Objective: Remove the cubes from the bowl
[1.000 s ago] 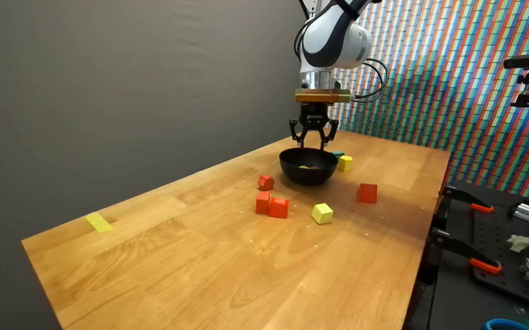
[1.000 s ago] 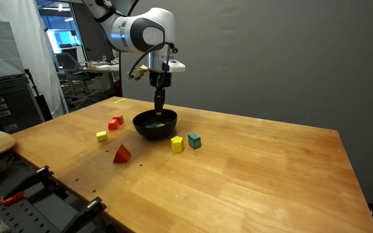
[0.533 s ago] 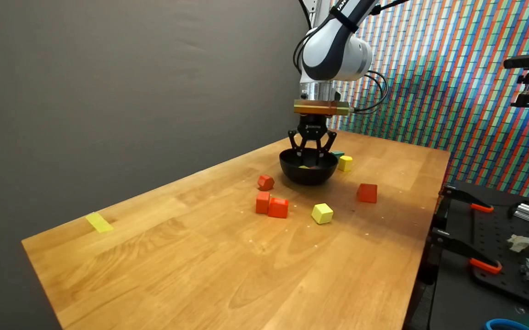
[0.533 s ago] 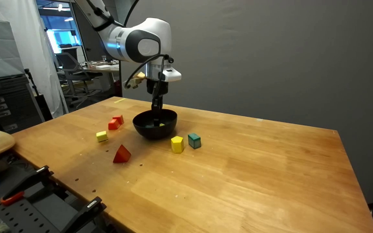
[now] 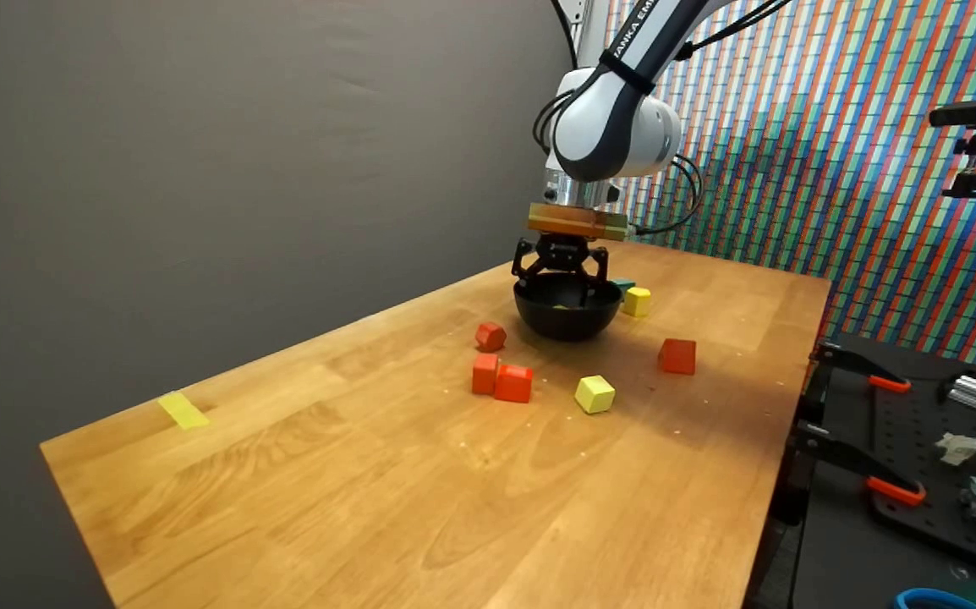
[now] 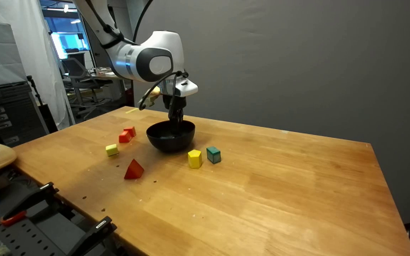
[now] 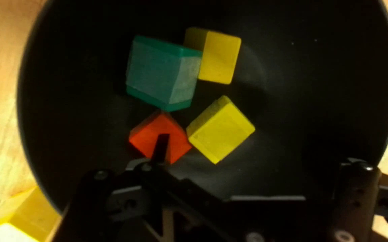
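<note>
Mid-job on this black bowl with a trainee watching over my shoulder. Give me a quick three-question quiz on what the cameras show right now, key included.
1. In the wrist view, how many blocks show inside the black bowl?
2. True or false: the gripper stands open.
3. In both exterior views, which block outside the bowl stands nearest the yellow pentagonal block?
A) the red wedge
B) the outside teal block
C) the pale yellow cube

Key:
1. Four: one teal block, one red block and two yellow blocks.
2. True.
3. B.
</note>
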Motion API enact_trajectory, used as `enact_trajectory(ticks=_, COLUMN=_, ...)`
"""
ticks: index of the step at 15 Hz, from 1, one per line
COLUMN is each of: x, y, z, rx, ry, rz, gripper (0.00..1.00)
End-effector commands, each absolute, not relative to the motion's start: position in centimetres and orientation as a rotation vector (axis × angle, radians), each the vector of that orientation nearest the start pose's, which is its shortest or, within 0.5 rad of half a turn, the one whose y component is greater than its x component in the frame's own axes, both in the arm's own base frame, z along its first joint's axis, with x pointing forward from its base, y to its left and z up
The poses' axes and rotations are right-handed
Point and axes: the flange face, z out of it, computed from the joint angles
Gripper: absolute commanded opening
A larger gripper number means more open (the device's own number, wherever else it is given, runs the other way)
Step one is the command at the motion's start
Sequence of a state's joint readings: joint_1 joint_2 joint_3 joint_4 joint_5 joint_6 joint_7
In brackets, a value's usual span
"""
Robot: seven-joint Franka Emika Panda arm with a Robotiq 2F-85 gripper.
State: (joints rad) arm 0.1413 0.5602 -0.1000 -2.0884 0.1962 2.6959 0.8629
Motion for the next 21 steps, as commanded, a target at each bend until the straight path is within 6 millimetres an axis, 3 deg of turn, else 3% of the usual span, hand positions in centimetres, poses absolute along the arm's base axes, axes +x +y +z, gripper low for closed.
enact_trajectory(ticks=1, x=58.4, y=1.4, z=14.7, rx=-2.739, ry=1.489, rz=-0.132, gripper=0.99)
enact_trajectory(ticks=4, x=57.5, y=1.8, z=13.8, rx=-2.794, ry=1.474, rz=-0.134, gripper=0.97)
enact_trajectory(ticks=12, x=56.5, y=1.7, z=14.8, rx=-2.811, ry=1.472, rz=-0.112, gripper=0.94)
enact_trajectory(ticks=13, x=56.3, y=1.6, z=15.0, rx=-2.828, ry=1.458, rz=-0.122, gripper=0.71)
enact_trajectory(ticks=14, x=56.3, y=1.4, z=15.5, rx=-2.843, ry=1.438, rz=-0.143, gripper=0.71)
enact_trajectory(ticks=21, x=56.0, y=1.4, z=19.7, rx=-3.065, ry=1.162, rz=-0.492, gripper=0.16)
